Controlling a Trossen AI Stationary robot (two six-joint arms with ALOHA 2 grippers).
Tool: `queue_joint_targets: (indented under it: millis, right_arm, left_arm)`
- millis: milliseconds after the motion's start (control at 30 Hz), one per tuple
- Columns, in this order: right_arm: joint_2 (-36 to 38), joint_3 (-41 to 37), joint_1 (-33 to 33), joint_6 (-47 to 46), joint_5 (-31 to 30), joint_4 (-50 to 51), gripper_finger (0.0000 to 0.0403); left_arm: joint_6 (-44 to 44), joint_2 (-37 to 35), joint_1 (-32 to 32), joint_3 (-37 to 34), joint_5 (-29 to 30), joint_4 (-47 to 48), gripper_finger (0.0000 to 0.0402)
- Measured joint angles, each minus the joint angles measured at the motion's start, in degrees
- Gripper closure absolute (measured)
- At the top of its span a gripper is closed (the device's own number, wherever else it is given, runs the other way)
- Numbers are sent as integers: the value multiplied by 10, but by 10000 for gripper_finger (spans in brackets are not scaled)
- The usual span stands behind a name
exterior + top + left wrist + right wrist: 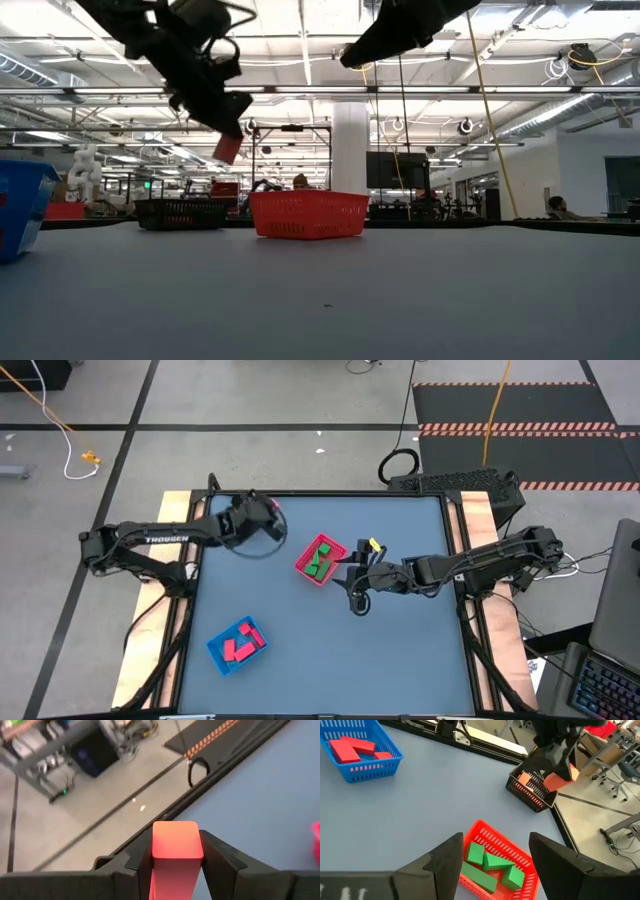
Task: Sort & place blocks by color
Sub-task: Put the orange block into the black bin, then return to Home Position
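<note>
1. The left gripper (176, 865) was closed on a red block (176, 845), one finger (220, 862) on each side, and held it in the air above the black basket (255, 532) near the far edge of the table (400, 650).
2. The right gripper (495, 860) stood partly open with nothing between its fingers, just above the red basket (495, 840), where green blocks (492, 865) lay.
3. More red blocks (240, 643) lay in the blue basket (222, 657), well apart from both grippers, near the table's front edge.
4. The table surface between the baskets was bare, with free room.
5. The low view showed the held block hanging clear of the table; the right wrist view showed one block (524, 779) inside the black basket.
</note>
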State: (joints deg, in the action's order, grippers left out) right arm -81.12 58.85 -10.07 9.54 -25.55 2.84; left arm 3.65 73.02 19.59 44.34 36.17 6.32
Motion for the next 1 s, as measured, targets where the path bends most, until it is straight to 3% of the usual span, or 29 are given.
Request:
queue_joint_targets:
  millis: [167, 533, 833, 1000]
  right_arm:
    - [0, 0, 0, 1, 0, 1, 181]
    - [0, 0, 0, 1, -1, 0, 181]
    - [0, 0, 0, 1, -1, 0, 181]
    - [0, 0, 0, 1, -1, 0, 181]
  left_arm:
    - [4, -1, 83, 0, -64, 36, 269]
    - [8, -1, 211, 0, -85, 103, 264]
    - [19, -1, 203, 0, -115, 106, 120]
    - [26, -1, 187, 0, -118, 100, 77]
